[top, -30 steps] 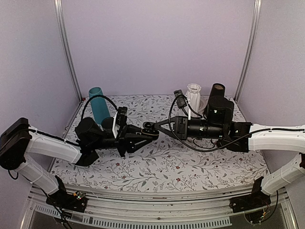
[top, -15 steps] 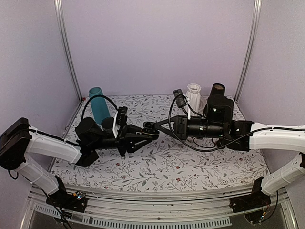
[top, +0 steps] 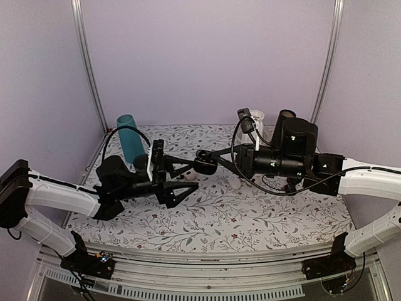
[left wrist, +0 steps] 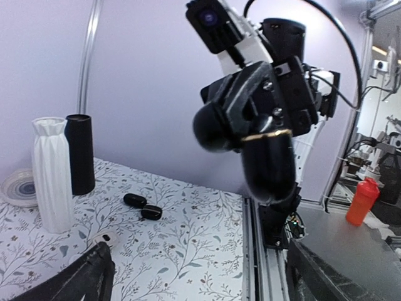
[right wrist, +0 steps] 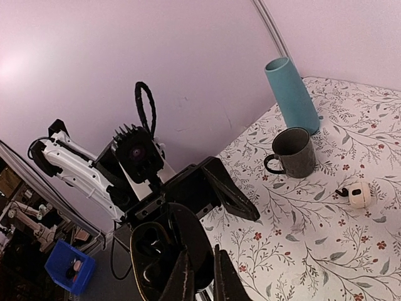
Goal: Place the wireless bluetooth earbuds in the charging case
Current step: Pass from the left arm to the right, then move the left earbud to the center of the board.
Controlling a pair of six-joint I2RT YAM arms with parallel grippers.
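Note:
My right gripper (top: 207,164) is shut on the charging case (top: 203,165), a glossy black pebble held above the middle of the table. The right wrist view shows the case (right wrist: 160,248) open, its dark hollow facing the camera, with my right gripper (right wrist: 201,249) pinching its edge. Seen from the left wrist, the case (left wrist: 266,160) hangs with its lid (left wrist: 216,125) swung out. My left gripper (top: 195,176) stands wide open just left of and below the case, holding nothing; its fingers (left wrist: 88,282) frame the bottom of the left wrist view. Two black earbuds (left wrist: 143,206) lie together on the cloth.
A teal vase (top: 128,138) and a grey mug (right wrist: 293,152) stand at the back left. A white ribbed vase (left wrist: 52,172) and a black cylinder (left wrist: 80,153) stand at the back right. A small white piece (right wrist: 359,195) lies on the cloth. The table's right rail (left wrist: 260,251) is near.
My left gripper opened wide and drew back to the left, away from the case. My right gripper carried the case slightly up and to the right.

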